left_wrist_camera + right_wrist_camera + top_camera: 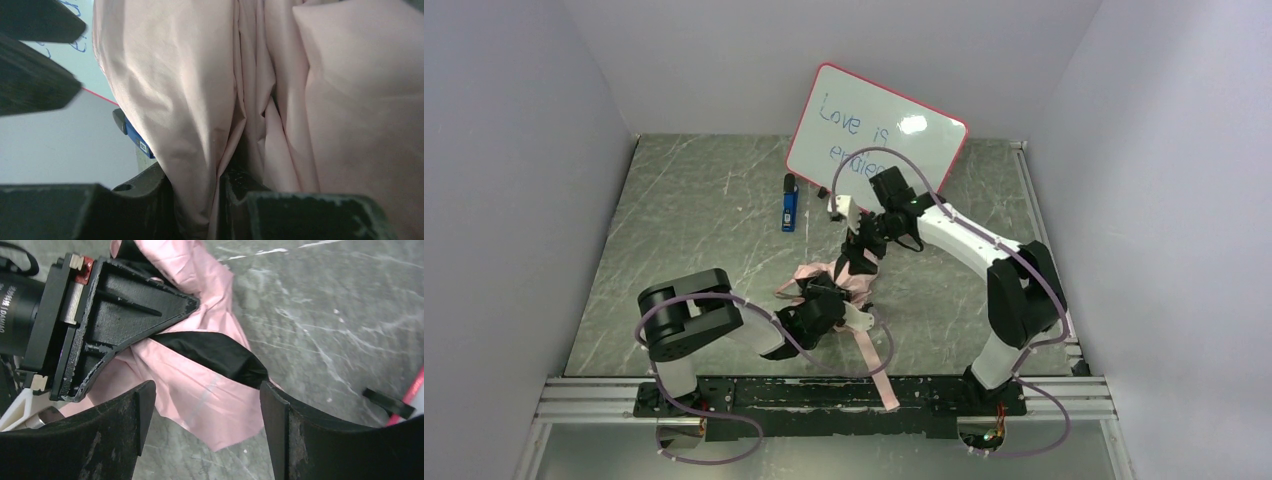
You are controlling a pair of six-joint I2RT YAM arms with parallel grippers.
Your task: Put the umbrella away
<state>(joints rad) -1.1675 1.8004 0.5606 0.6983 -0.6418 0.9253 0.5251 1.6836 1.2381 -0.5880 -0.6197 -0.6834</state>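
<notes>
The pale pink umbrella (pixel 844 280) lies crumpled mid-table, and a long pink strip (pixel 876 365) of it trails to the near rail. My left gripper (pixel 829 305) is shut on a fold of its fabric; in the left wrist view the pink cloth (pixel 200 100) fills the frame and is pinched between the jaws (pixel 220 200). My right gripper (pixel 861 255) is open just above the far side of the umbrella. In the right wrist view its fingers straddle a pink flap (pixel 200 390) with a black fold (pixel 215 352) beside it. The shaft and handle are hidden.
A red-framed whiteboard (pixel 879 125) leans on the back wall; its edge shows in the right wrist view (pixel 415 390). A blue marker (pixel 790 205) lies in front of it and also shows in the left wrist view (pixel 135 137). Grey walls close in both sides.
</notes>
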